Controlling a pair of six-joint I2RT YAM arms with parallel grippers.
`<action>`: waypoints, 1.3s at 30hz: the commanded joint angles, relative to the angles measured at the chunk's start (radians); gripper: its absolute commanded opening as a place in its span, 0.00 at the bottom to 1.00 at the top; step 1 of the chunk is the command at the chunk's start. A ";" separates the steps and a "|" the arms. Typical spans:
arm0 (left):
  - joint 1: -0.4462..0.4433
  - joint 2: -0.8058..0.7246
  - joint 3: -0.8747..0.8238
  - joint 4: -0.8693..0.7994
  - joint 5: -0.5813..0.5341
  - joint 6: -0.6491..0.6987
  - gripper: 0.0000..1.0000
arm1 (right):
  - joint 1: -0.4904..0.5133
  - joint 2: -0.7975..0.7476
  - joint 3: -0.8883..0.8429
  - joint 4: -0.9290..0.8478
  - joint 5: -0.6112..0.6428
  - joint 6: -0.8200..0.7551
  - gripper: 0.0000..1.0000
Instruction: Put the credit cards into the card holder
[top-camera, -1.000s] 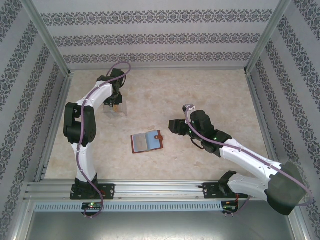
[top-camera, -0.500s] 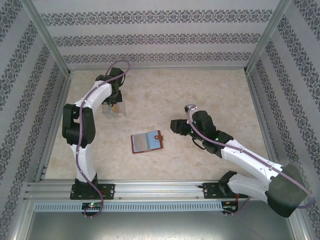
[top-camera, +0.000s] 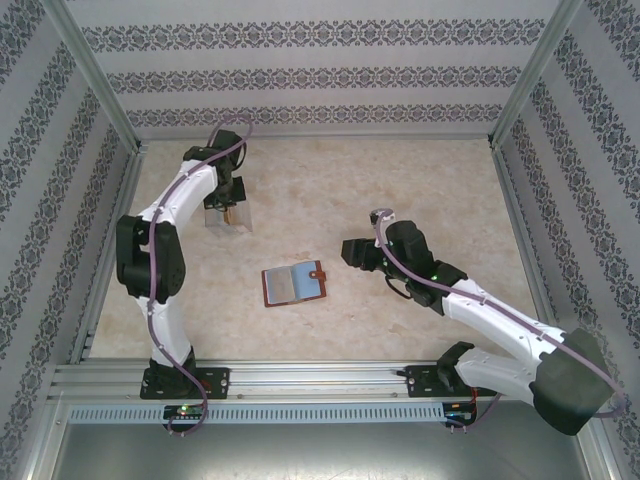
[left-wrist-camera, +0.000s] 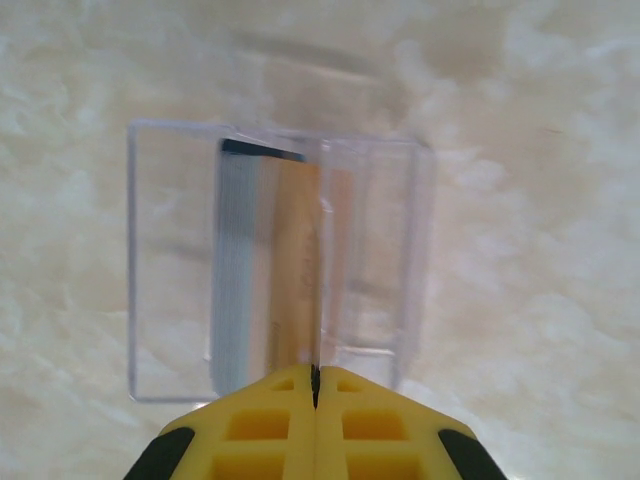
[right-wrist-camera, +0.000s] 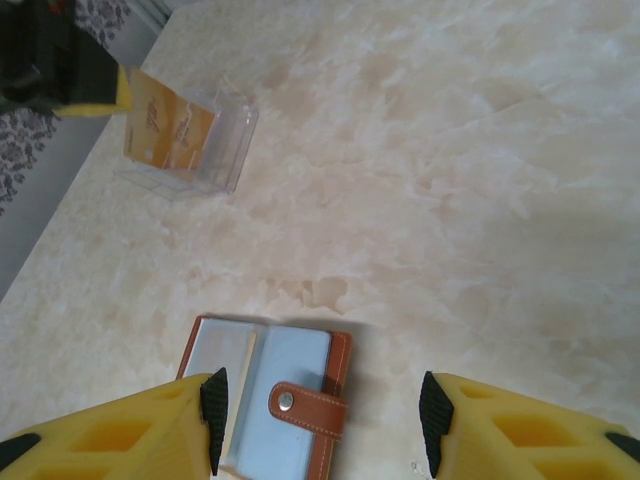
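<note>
Left gripper (left-wrist-camera: 315, 385) pinching shut on orange card (left-wrist-camera: 295, 260) standing in clear box (left-wrist-camera: 170, 260); right gripper (right-wrist-camera: 322, 405) hovering, fingers apart, to the right of open card holder (right-wrist-camera: 290, 360).

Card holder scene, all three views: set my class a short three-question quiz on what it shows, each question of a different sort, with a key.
1. True or false: the left hand is open.
2. The card holder lies: A) snapped shut; B) opened flat on the table; C) standing on edge.
3. Fill in: the credit cards stand on edge in a ___ plastic box.
Key: 1 false, it is shut on a card's edge; 2 B; 3 clear.
</note>
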 joint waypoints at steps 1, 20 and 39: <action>0.027 -0.108 -0.021 -0.005 0.162 -0.082 0.00 | -0.008 0.069 0.041 0.007 -0.085 0.000 0.55; 0.041 -0.381 -0.300 0.345 0.659 -0.178 0.00 | -0.137 0.415 0.232 0.471 -0.588 0.312 0.60; 0.038 -0.320 -0.441 0.366 0.571 -0.146 0.43 | -0.109 0.575 0.461 -0.184 -0.147 0.009 0.61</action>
